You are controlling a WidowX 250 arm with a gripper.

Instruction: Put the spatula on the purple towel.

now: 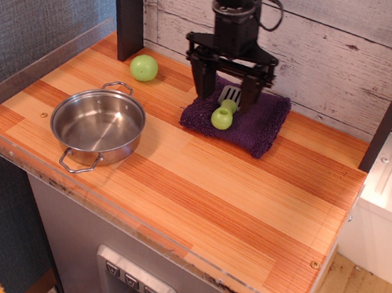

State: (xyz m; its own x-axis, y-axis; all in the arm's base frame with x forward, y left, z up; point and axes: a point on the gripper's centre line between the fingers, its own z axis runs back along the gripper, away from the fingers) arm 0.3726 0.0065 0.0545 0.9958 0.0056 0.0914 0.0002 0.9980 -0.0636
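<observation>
The spatula (224, 112) lies on the purple towel (260, 122), its grey slotted blade toward the wall and its lime-green handle pointing to the towel's front edge. My gripper (227, 87) hangs just above the blade. Its fingers are spread apart, one on each side of the spatula, and hold nothing. The towel lies folded at the back of the wooden counter, near the plank wall.
A steel pot (98, 124) with two handles stands at the left front. A plain light-green ball (144, 67) rests at the back left by a dark post (129, 10). A clear plastic rim (43, 49) edges the counter's left and front sides.
</observation>
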